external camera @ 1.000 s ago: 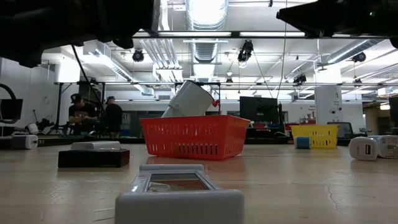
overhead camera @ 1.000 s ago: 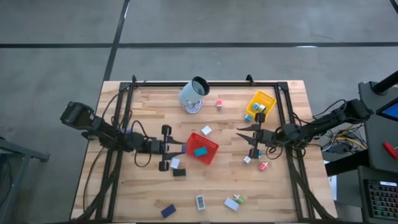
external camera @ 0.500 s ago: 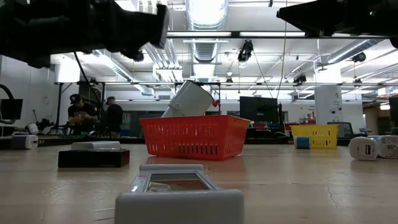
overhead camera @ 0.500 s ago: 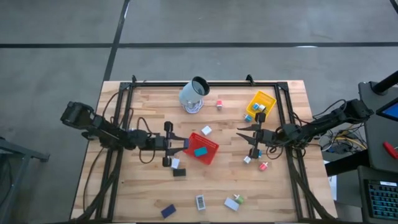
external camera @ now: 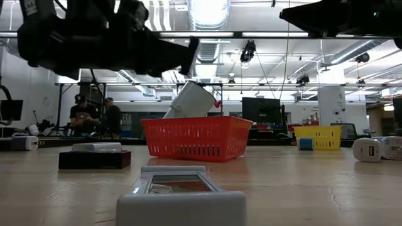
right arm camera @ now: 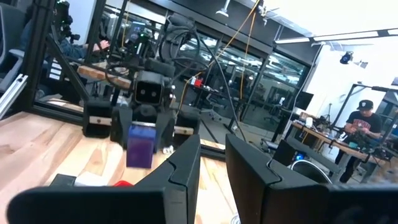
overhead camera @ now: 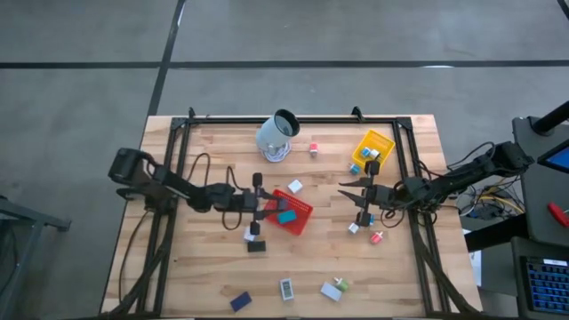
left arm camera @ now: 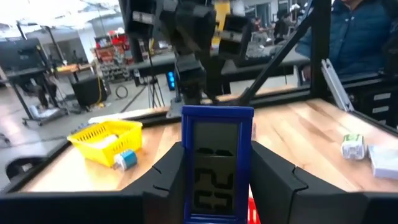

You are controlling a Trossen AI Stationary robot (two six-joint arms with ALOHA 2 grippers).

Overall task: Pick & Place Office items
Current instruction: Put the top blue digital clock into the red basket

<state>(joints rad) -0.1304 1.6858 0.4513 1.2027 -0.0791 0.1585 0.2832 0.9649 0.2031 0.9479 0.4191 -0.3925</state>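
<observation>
**Blue clock almost at the red tray, lots still to tidy**

Since a second ago my left arm has slid along the table toward the red mesh tray (overhead camera: 290,212), and my left gripper (overhead camera: 263,205) now hangs right at that tray's edge. Its fingers are clamped on a small flat blue clock with a grey screen (left arm camera: 217,163), held up in the air. I think the next step is to let it drop in the tray.

So far I count one teal block (overhead camera: 286,216) lying in the red tray. The yellow mesh tray (overhead camera: 380,140) has a few tiny items in it, a blue one (overhead camera: 355,168) at its corner.

My right gripper (overhead camera: 342,194) waits between the two trays with its fingers slightly apart, holding nothing that I can see.

Much is left on the wooden table (overhead camera: 204,267): a flat black block (overhead camera: 256,246) with a white block (overhead camera: 252,235) beside it, a dark blue block (overhead camera: 240,301), a grey framed rectangle (overhead camera: 286,289), a white and green pair (overhead camera: 335,289), a pink-red block (overhead camera: 377,236) and a pink one (overhead camera: 314,147) near the big pale cup (overhead camera: 276,135), which leans tilted.

I would say the job is near its start.
</observation>
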